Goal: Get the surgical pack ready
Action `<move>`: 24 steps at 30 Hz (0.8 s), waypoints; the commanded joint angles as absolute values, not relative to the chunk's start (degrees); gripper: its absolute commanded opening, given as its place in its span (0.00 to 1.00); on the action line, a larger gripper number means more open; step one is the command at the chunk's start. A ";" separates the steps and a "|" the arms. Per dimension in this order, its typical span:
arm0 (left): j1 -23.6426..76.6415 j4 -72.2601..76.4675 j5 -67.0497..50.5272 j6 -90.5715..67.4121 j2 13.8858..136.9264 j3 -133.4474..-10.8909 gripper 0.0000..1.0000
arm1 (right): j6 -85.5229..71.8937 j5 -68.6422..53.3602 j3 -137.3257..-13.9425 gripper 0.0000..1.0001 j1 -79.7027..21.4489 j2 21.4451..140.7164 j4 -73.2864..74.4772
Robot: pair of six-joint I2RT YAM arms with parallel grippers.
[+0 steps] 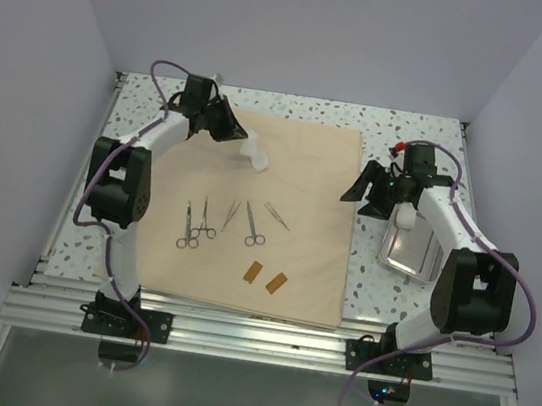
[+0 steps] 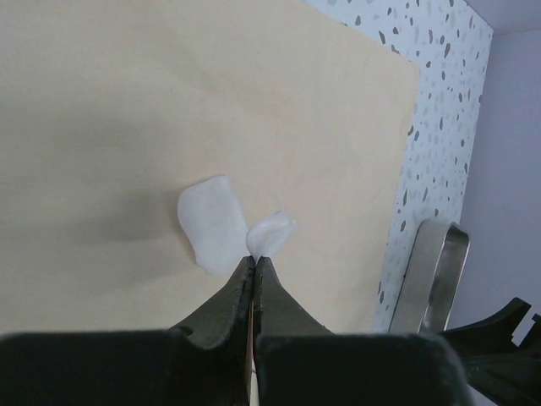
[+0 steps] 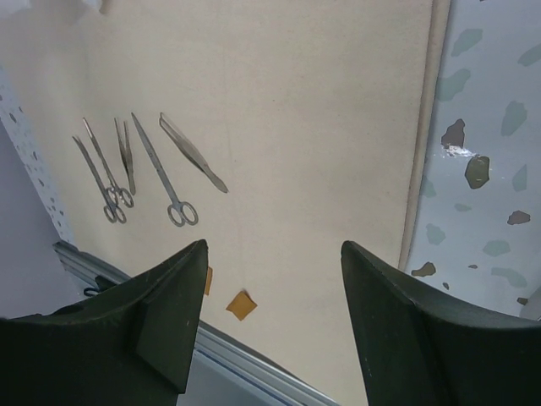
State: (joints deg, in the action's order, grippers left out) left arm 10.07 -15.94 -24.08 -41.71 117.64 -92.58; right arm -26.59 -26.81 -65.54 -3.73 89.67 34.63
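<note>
The surgical pack, a large tan fabric sheet, lies spread flat on the speckled table and fills most of the left wrist view. My left gripper hovers over its far part, jaws shut on the edge of a small white gauze piece. A second white piece lies on the sheet just beside it. My right gripper stands open over the sheet's right edge, with nothing between its fingers.
Several steel scissors and forceps lie in a row on the sheet, also in the right wrist view. Two orange tags sit near its front edge. A shiny steel tray rests on the table to the right, under the right arm.
</note>
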 commanded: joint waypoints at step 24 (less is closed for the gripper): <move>11.16 3.87 -28.92 -65.12 125.24 -84.55 0.00 | -27.60 -29.36 -67.59 0.68 -5.18 91.32 32.61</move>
